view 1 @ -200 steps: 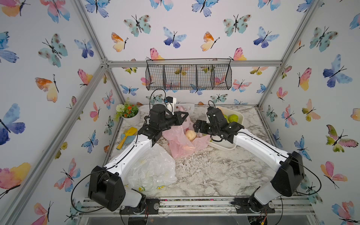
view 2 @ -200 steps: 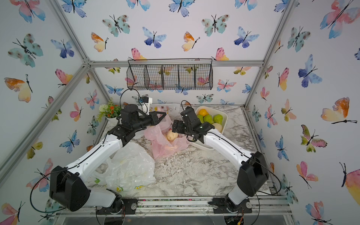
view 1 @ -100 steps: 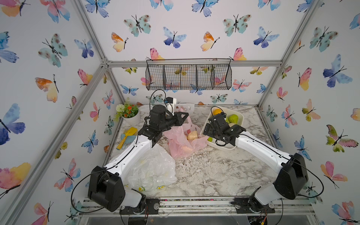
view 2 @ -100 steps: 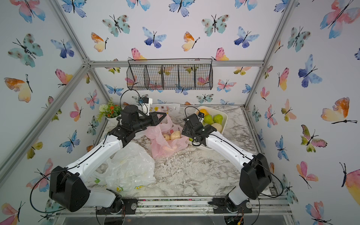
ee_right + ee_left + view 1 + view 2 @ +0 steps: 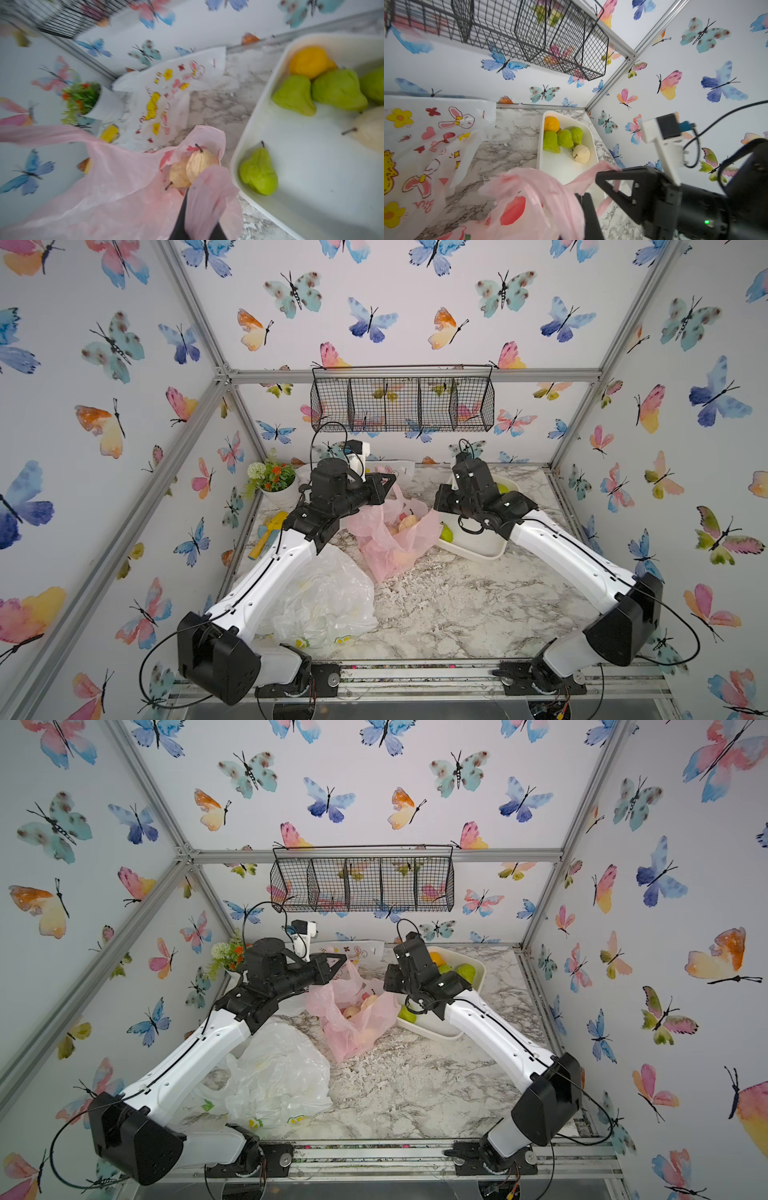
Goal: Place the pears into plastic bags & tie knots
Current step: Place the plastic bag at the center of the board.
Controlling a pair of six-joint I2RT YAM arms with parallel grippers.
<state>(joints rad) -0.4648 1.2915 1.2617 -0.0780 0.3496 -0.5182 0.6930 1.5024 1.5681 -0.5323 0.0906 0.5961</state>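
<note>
The pink plastic bag (image 5: 390,539) stands open at the middle back of the table. Two cream pears (image 5: 199,164) lie inside it, and both top views show them too. My left gripper (image 5: 390,485) is shut on the bag's handle strip (image 5: 591,176) and holds it up. My right gripper (image 5: 199,212) is shut on the opposite pink rim flap, next to the white tray (image 5: 478,547). The tray holds green pears (image 5: 564,138), one cream pear (image 5: 581,153) and another green pear (image 5: 258,172) near the front.
An orange fruit (image 5: 551,124) sits at the tray's far end. A doodle-print bag (image 5: 425,145) lies flat at the back. A crumpled white lemon-print bag (image 5: 328,597) lies under my left arm. A flowerpot (image 5: 276,485), a yellow toy (image 5: 270,531) and a wall-hung wire basket (image 5: 401,400) are there too.
My right gripper was open at the bag's mouth. It drew back to the bag's tray-side rim and shut on the plastic. A cream pear now lies in the bag. The left arm rose a little.
</note>
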